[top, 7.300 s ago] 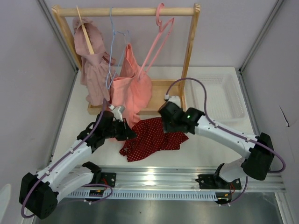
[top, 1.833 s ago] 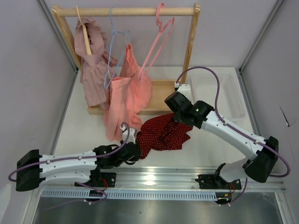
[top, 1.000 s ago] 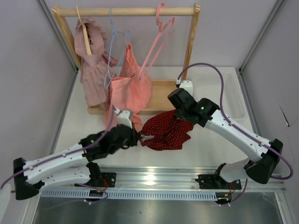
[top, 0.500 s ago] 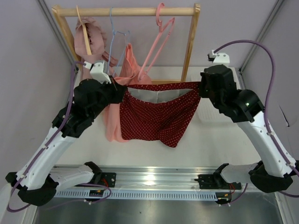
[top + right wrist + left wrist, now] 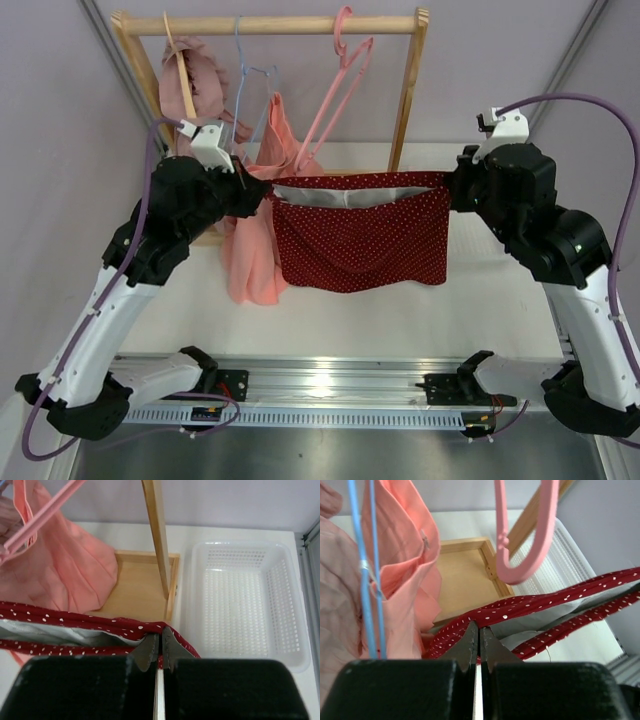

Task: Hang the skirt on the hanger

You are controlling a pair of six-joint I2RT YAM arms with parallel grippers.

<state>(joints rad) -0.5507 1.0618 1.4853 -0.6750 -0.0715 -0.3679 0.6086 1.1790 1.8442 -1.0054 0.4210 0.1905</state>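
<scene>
The skirt (image 5: 360, 238), dark red with white dots, hangs stretched in the air between my two grippers, its waistband open and the grey lining showing. My left gripper (image 5: 262, 196) is shut on the waistband's left end (image 5: 465, 627). My right gripper (image 5: 448, 186) is shut on the right end (image 5: 172, 630). The pink hanger (image 5: 335, 95) hangs by its hook from the wooden rail, behind and above the skirt. In the left wrist view its lower corner (image 5: 525, 565) hangs just above the stretched waistband.
A wooden rack (image 5: 410, 100) stands at the back with a salmon garment (image 5: 262, 215) on a blue wire hanger (image 5: 243, 95) and a mauve garment (image 5: 195, 90) on a wooden hanger. A white basket (image 5: 240, 600) lies right of the rack.
Both arms have lifted the skirt off the table and pulled it wide. Over the last half second the right gripper moved further right and the skirt now hangs flatter.
</scene>
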